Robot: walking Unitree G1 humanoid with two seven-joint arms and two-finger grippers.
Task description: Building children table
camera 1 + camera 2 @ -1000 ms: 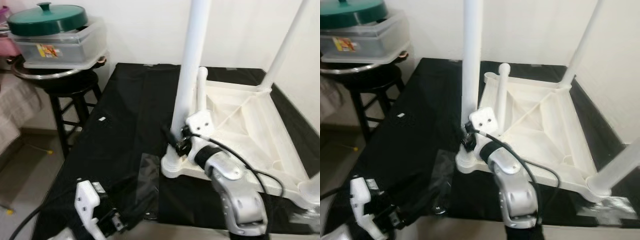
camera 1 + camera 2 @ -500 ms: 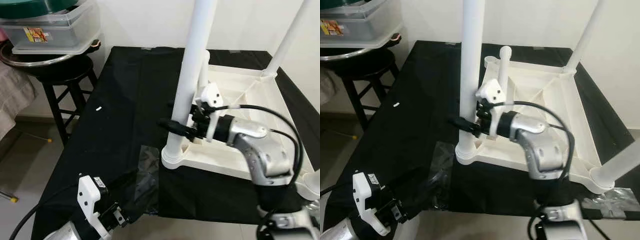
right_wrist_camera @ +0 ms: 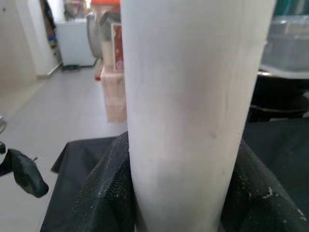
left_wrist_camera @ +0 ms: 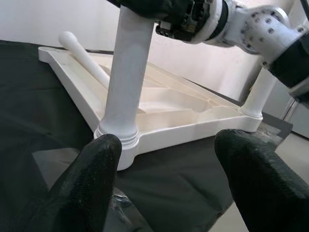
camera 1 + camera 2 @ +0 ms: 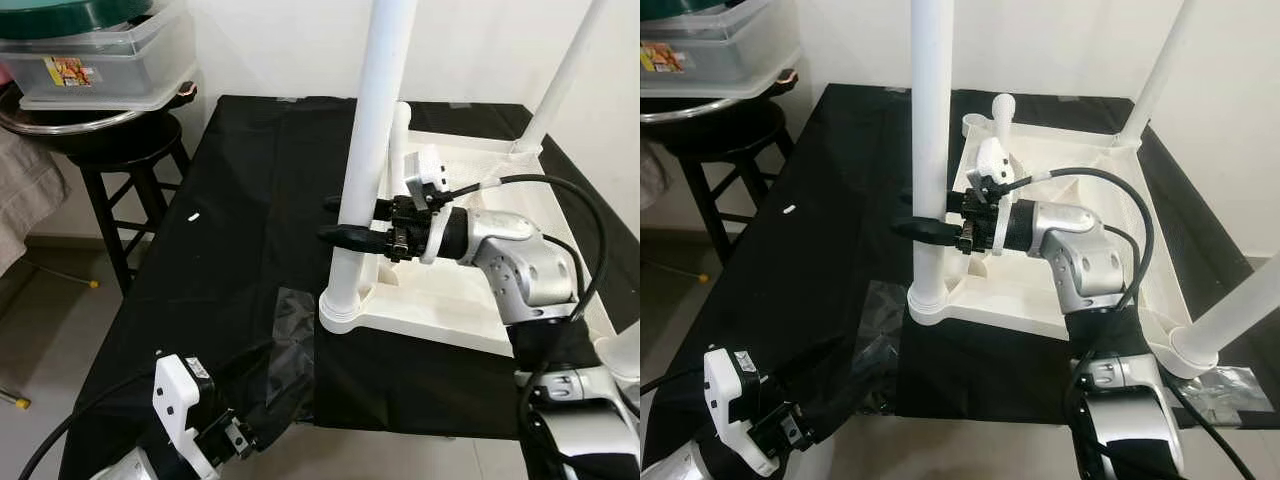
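Right gripper (image 5: 925, 228): its two black fingers hug the near white leg (image 5: 931, 120), one on each side, in the middle of the frame.
Table top (image 5: 1060, 270): upside down, right of middle, with the leg standing in its near corner.
Left gripper (image 4: 169, 164): fingers spread wide with nothing in them, low in the lower left.
Do it well: I think squeeze firmly, keep the leg straight up and screw it into the corner.
Loose leg (image 5: 401, 125): lies in the table top, behind.
Surface: black cloth (image 5: 240, 240).
Room: stool (image 5: 130, 170) with a clear box (image 5: 100, 75), upper left; white wall (image 5: 290, 40) behind.
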